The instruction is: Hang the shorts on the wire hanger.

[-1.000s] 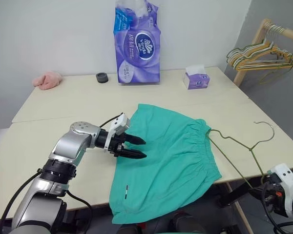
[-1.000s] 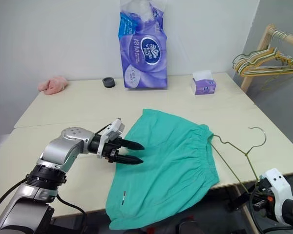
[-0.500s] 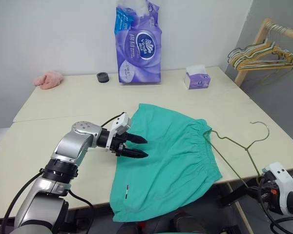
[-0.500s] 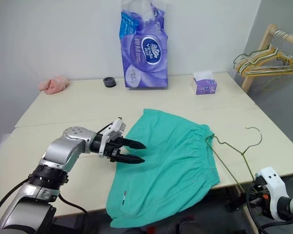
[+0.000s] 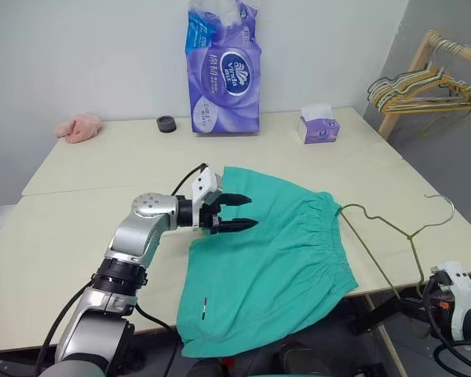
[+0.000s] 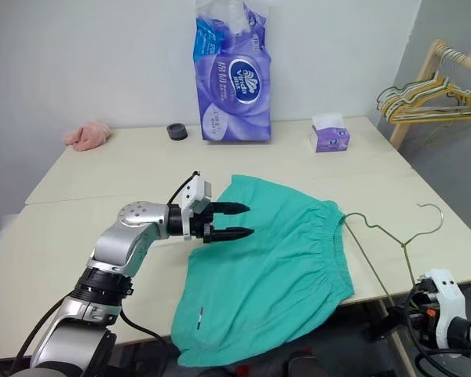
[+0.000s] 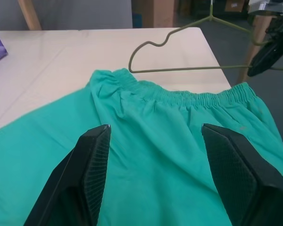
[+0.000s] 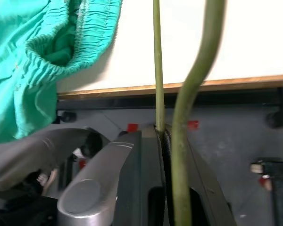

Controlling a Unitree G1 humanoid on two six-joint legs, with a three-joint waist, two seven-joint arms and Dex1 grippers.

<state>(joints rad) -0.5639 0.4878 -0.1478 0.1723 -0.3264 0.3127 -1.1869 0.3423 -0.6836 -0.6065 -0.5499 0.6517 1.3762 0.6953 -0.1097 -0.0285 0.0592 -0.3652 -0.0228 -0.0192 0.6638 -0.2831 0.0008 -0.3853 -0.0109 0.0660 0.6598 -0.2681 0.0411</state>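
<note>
A: Which way do the shorts point(image 5: 271, 259) lie?

B: Spread flat on the pale table point(image 5: 86, 204), long axis slanting — the gathered waistband toward the table's right edge, the leg hems toward the left, and the cloth droops a little over the near edge. A small white label sits near the lower hem.

A: And the wire hanger point(image 5: 392, 236)?

B: To the right of the shorts, just beside the waistband. Its hook curls up and to the right, out toward the table's right edge, and one long wire runs from near the waistband down to the right gripper point(image 8: 162, 136), which sits low, off the table's near right corner.

A: Is that gripper holding it?

B: Yes — in the right wrist view its fingers are pressed together with the thin wire pinched between them, and a thicker-looking length of the same wire crosses close in front.

A: The left gripper point(image 5: 239, 214)?

B: It hovers over the upper left part of the shorts, pointing right along the table toward the waistband. Its two black fingers point(image 7: 92, 165) stand well apart with nothing between them; in the left wrist view the green fabric lies beneath, and the waistband and hanger beyond the tips.
</note>
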